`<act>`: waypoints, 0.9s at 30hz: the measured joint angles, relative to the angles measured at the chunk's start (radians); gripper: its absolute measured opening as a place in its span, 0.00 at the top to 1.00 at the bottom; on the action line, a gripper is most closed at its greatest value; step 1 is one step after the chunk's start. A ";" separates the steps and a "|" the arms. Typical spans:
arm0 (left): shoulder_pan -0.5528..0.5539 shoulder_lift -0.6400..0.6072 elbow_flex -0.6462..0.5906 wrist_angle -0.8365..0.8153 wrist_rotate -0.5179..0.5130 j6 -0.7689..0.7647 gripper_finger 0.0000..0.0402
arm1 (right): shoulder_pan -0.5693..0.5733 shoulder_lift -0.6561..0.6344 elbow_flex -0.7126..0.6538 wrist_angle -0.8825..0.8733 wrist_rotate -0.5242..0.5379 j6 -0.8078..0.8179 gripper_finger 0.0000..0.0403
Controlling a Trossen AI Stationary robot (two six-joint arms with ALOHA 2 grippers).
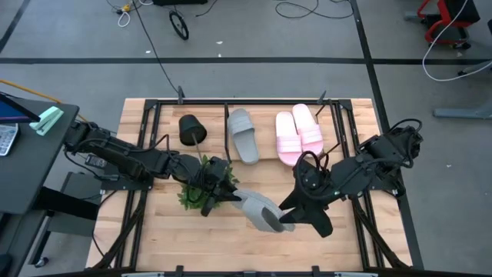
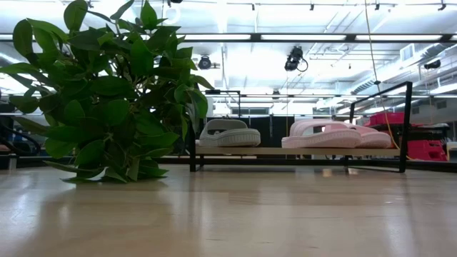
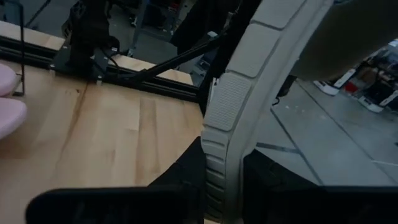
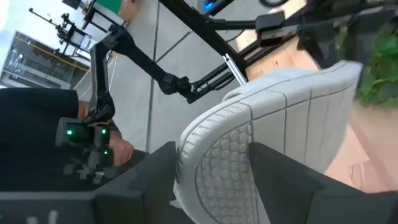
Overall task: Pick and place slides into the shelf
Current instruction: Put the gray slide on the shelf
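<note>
Leafy plant [image 2: 107, 93], tipped black pot [image 1: 191, 128]

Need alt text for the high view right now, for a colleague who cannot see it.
Both pincers meet on a grey slide held above the wooden table, left pincer at one end, right pincer at the other. On the shelf behind lie one grey slide and two pink slides; a leafy plant lies tipped over.

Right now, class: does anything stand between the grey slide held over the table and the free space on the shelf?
The plant stands beside the left gripper, and its black pot lies on the table left of the shelf. The grey slide has an open route to the gap between the shelved grey slide and the pink slides.
</note>
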 joint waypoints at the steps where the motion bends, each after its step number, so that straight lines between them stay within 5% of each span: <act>1: -0.006 0.000 0.000 0.003 -0.001 -0.007 0.85 | -0.007 -0.003 0.000 0.000 0.000 -0.008 0.47; 6: -0.038 0.000 0.000 0.007 -0.002 -0.048 0.83 | -0.036 -0.044 -0.001 -0.045 0.026 -0.056 0.49; 13: -0.068 -0.001 0.003 0.020 -0.044 -0.098 0.86 | -0.063 -0.133 -0.004 -0.226 0.227 -0.131 0.53; 21: -0.033 -0.001 0.003 0.080 -0.221 -0.318 0.85 | -0.093 -0.225 -0.004 -0.344 0.404 -0.260 0.57; 27: 0.045 0.005 0.003 0.159 -0.371 -0.475 0.86 | -0.163 -0.280 -0.003 -0.346 0.372 -0.420 0.59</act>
